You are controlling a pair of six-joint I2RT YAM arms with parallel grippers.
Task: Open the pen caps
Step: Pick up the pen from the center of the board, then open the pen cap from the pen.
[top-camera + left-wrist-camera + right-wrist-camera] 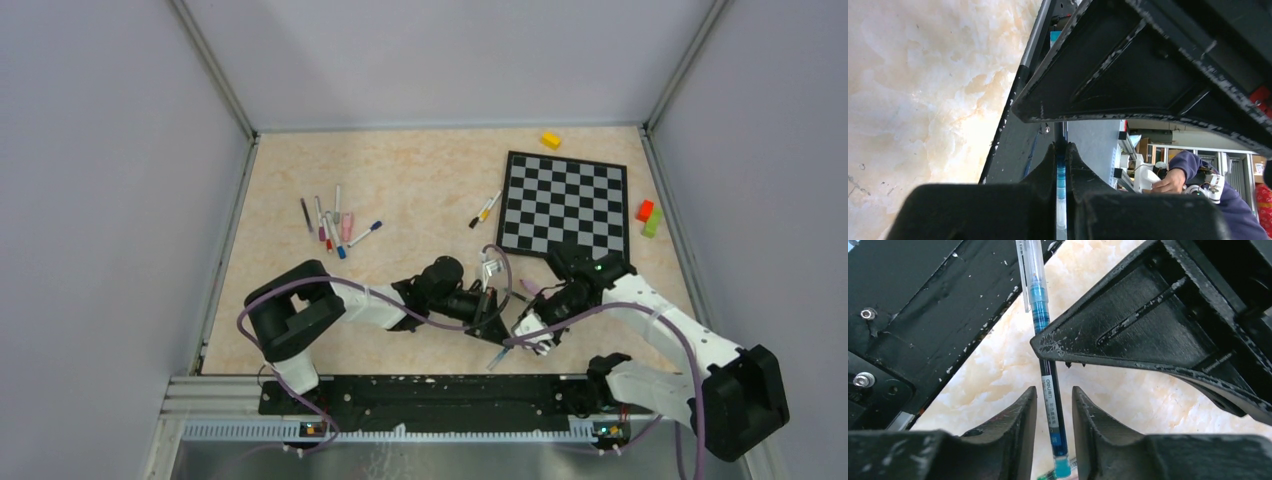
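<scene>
One pen is in hand, and no cap shows clearly off. The thin clear-and-blue ballpoint pen hangs above the pale marbled counter between the two arms. The left gripper is closed tight on the pen near its middle, with the clear plastic cap beyond the fingers. The right gripper is narrowly parted. The dark barrel runs between its fingers with a sliver of counter showing on each side, so it does not appear to clamp.

The clear plastic cap sits over the blue grip, so I judge the pull apart is not yet made. Well apart on the counter's far left lies a loose bunch of thin coloured pens. One yellow-and-black pen lies just beside the black-and-white chequered board. Whether these are capped is too small to tell. Most of the work looks left.
</scene>
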